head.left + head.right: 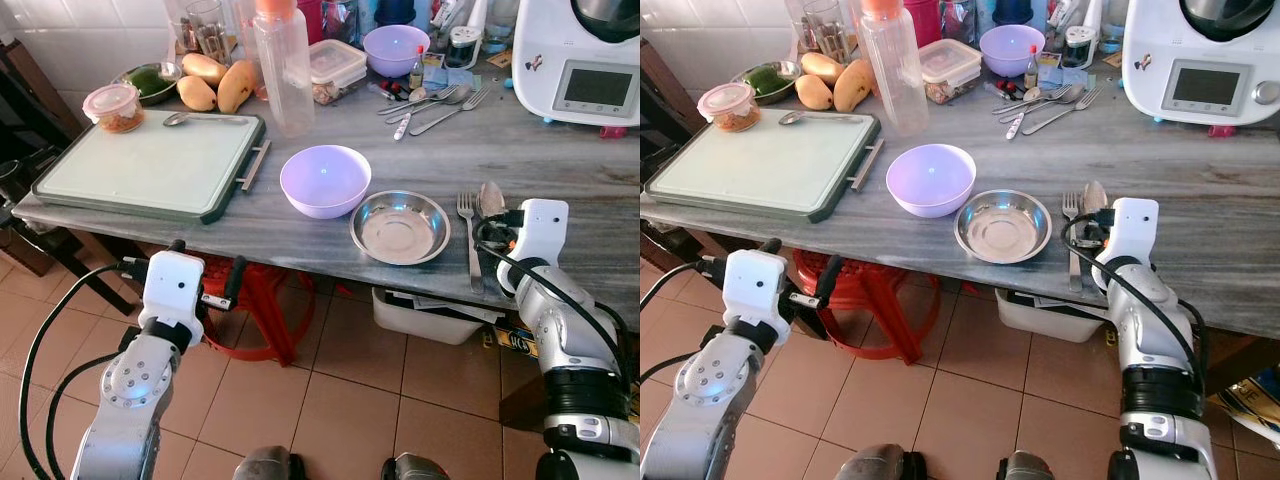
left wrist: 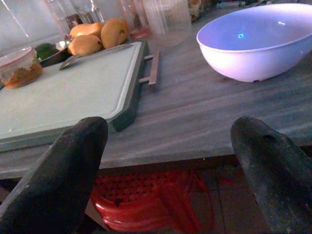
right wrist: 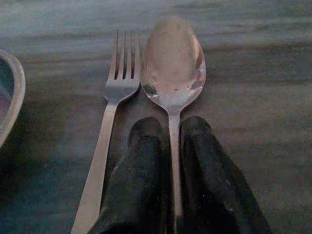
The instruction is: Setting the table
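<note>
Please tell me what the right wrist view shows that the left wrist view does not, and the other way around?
Right wrist view: the right hand shut on the handle of a spoon, with a fork lying beside it and the rim of a steel bowl at the edge.

Left wrist view: the open left hand held before the table edge, a lilac bowl, a cutting board, mangoes, and a red stool beneath.

Both: the grey table top.

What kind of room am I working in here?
Most likely a home kitchen: a grey stone counter with a cutting board, mangoes, bowls and cutlery, a cooking machine, and tiled floor below.
</note>
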Tool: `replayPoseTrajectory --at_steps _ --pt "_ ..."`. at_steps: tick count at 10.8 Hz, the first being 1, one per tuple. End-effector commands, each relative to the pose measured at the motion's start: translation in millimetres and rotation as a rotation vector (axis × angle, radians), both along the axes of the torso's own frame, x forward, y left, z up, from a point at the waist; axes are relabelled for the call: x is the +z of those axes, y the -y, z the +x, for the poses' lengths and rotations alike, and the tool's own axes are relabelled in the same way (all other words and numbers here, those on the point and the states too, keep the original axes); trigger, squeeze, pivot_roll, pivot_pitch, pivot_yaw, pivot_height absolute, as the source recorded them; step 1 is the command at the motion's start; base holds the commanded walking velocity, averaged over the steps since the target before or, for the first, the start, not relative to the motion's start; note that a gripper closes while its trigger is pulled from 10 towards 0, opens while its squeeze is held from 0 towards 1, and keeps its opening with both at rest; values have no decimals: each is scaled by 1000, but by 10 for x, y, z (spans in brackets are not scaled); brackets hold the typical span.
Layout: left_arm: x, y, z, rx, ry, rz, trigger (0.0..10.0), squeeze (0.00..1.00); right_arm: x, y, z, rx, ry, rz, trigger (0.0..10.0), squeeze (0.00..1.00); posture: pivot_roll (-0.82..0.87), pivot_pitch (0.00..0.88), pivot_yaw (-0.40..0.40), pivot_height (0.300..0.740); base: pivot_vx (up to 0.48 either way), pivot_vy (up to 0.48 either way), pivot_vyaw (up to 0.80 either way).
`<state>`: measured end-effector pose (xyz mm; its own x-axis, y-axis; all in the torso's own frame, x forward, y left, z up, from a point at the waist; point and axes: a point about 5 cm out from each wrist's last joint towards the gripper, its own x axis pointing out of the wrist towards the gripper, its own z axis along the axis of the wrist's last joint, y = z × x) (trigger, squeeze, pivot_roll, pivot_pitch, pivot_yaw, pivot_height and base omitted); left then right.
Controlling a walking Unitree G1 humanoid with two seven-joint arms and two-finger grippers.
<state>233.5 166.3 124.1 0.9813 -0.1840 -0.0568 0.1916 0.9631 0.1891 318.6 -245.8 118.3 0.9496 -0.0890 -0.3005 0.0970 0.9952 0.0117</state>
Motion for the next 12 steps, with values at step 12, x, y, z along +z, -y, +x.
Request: replayPoseTrajectory --at_steps 12 --pt "-40 143 167 57 38 -66 10000 0 328 56 21 -5 218 -77 10000 1000 24 0 67 740 0 0 0"
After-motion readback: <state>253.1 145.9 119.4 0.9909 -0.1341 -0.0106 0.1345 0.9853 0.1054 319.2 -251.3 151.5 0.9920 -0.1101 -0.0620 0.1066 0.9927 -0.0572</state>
